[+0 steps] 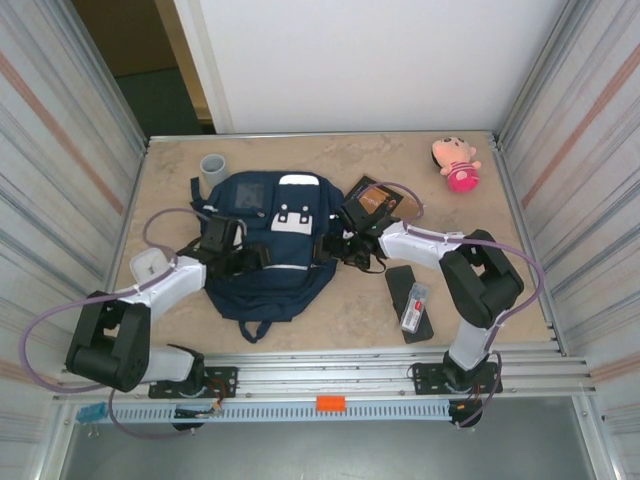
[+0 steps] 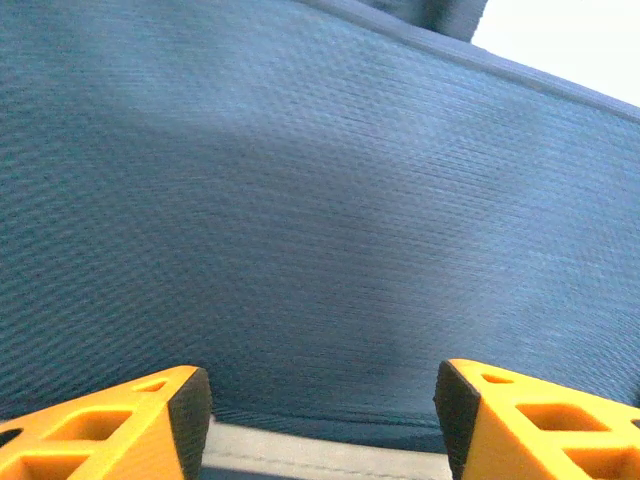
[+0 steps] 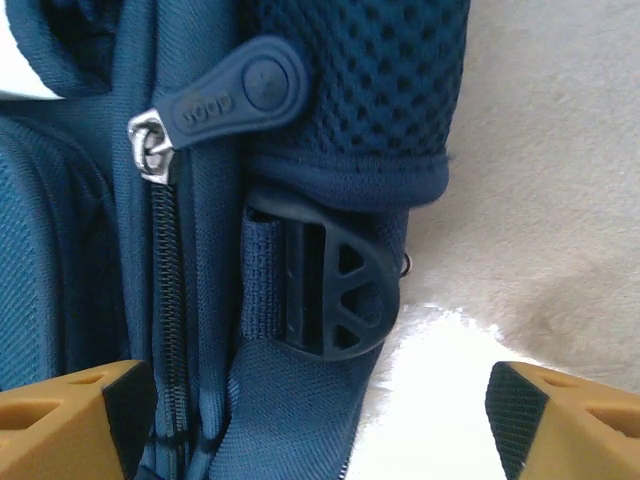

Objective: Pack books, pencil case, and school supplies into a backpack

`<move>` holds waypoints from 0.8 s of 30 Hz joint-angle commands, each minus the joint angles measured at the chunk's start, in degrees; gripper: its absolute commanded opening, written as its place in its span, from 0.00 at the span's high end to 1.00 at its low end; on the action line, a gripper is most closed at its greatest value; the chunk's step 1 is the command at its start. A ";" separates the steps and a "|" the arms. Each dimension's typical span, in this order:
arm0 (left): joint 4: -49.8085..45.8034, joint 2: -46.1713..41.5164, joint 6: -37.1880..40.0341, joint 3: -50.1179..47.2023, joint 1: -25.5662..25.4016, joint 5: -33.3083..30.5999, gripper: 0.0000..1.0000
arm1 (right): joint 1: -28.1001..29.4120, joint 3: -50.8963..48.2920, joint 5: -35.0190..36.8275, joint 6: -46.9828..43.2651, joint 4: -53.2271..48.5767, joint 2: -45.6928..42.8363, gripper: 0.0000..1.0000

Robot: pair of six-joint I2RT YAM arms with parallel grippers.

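Backpack (image 1: 262, 250) is closed, book (image 1: 372, 200) at its 2 o'clock, pencil case (image 1: 400, 285) and packet (image 1: 415, 308) at 4 o'clock lie unpacked, and left gripper (image 2: 320, 400) and right gripper (image 3: 320, 400) stand open, empty.

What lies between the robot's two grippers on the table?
The blue backpack, as the top view shows: the left gripper is at its left side and the right gripper at its right side.

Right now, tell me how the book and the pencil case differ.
The book is black with an orange-brown panel; the pencil case is plain black. The book is squarish, the case long and narrow. A whitish packet lies on the case, none on the book. Both lie flat on the table, outside the backpack.
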 commanded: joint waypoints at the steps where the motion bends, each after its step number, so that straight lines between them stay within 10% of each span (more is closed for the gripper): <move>1: 4.41 2.46 -6.63 -2.53 -5.94 2.00 0.37 | -2.39 -2.04 0.81 2.43 2.17 -1.62 0.14; 9: 5.77 6.73 -4.85 3.51 -14.26 -1.76 0.36 | -9.64 -5.40 -1.37 -2.91 3.29 -7.51 0.14; 20: -19.60 -2.46 58.56 19.54 -14.43 13.14 0.26 | -12.60 -18.73 -3.48 -5.38 17.18 -29.67 0.06; 24: -17.83 -2.81 69.75 15.90 -14.54 11.78 0.27 | -11.99 -22.80 -4.66 -5.62 20.74 -33.70 0.05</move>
